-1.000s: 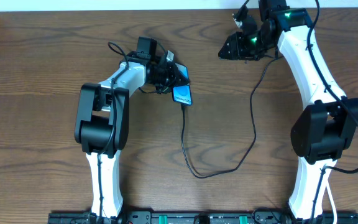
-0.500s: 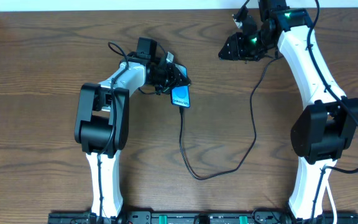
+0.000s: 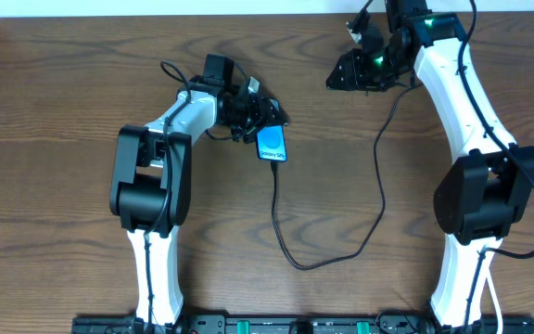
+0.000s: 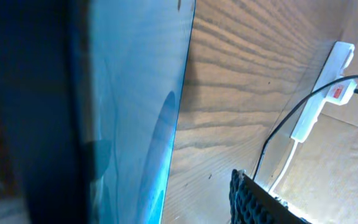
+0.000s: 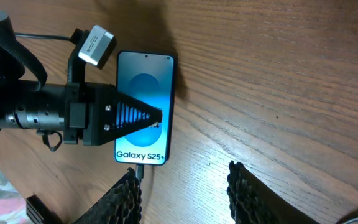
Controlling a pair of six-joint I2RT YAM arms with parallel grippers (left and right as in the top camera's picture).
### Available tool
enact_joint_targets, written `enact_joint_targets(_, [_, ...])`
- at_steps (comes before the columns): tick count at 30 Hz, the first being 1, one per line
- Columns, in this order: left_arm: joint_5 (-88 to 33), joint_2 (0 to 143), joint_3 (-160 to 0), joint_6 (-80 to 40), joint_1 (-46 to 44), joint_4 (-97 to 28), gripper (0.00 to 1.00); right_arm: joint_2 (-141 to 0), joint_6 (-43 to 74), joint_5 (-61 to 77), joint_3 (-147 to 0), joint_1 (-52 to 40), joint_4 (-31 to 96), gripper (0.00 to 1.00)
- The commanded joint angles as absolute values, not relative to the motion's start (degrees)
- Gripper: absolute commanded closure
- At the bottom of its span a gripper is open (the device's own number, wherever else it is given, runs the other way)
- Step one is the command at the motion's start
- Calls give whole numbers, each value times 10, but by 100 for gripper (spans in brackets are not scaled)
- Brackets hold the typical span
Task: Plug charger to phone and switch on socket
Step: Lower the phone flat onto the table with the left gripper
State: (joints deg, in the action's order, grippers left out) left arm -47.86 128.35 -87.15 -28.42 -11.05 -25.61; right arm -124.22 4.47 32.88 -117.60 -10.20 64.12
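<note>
Blue-lit phone [image 5: 145,106] lies on the wooden surface [image 5: 278,81], with the charger [image 3: 379,190] tip plugged into its bottom edge. One finger of the left claw [image 3: 265,119] lies across the screen; I cannot tell whether the claw clamps the phone. The right claw [image 5: 180,169] hangs wide apart, holding nothing. The white socket [image 4: 303,121] sits well apart from the phone, with the black cable running to it.
</note>
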Motion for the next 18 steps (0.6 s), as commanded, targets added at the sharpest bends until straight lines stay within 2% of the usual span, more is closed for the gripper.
enact_joint_targets(1, [-404,1290,-864,-280,-109,-274,46,-1231,35,329,-1188,-106,643,55])
enact_joint_targets(6, [-354,1290,-864,-272,-109,-286,45,-1231,30,329,-1188,-106,646,55])
enact_joint_targets(10, [-311,1290,-864,-260,-109,-304,40,-1231,29,329,-1188,-106,647,55])
enact_joint_targets(18, [-303,1290,-864,-247,-103,-313,39,-1231,29,329,-1188,-106,650,55])
